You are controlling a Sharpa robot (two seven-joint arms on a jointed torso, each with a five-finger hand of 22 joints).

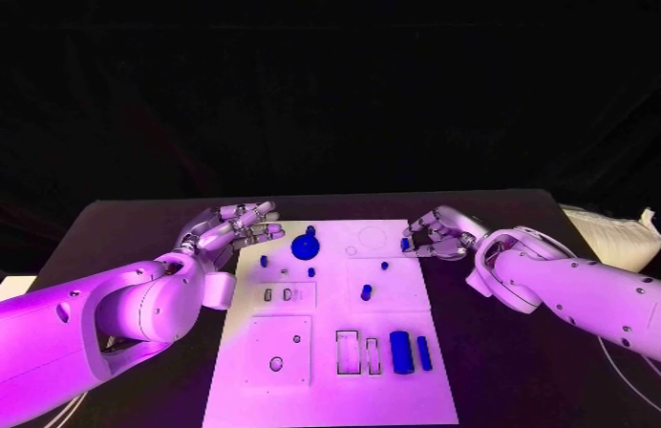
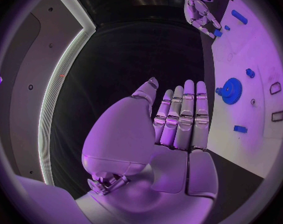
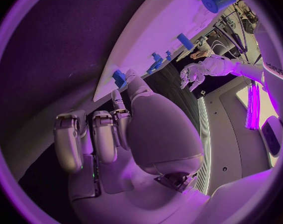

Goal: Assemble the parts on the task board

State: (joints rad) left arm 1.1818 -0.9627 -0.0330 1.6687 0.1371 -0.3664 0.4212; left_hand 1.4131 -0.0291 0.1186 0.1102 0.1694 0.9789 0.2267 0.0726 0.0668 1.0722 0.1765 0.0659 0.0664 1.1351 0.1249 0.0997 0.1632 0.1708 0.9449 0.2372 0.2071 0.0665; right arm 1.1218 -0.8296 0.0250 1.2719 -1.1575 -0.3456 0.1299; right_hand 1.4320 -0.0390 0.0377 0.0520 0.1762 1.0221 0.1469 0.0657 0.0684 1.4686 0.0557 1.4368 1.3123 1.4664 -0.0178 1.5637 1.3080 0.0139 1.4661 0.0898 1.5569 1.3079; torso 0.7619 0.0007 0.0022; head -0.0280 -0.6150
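The white task board [image 1: 330,390] lies in the middle of the black table. A blue gear [image 1: 306,247] stands near its far left, also seen as the gear [image 2: 230,90]. My left hand [image 1: 234,225] hovers at the board's far left corner with its fingers [image 2: 181,117] stretched out and nothing in them. At the board's far right edge, my right hand [image 1: 443,234] has its fingers curled in. Its fingertips [image 3: 126,84] meet a small blue part [image 1: 405,244], the same part [image 3: 119,78]. Whether they pinch that part is unclear.
Small blue pegs [image 1: 367,292] stand about the board's middle. A thick blue cylinder [image 1: 401,352] and a thinner blue bar [image 1: 424,353] lie at the near right beside two empty rectangular slots [image 1: 349,352]. Black table flanks the board.
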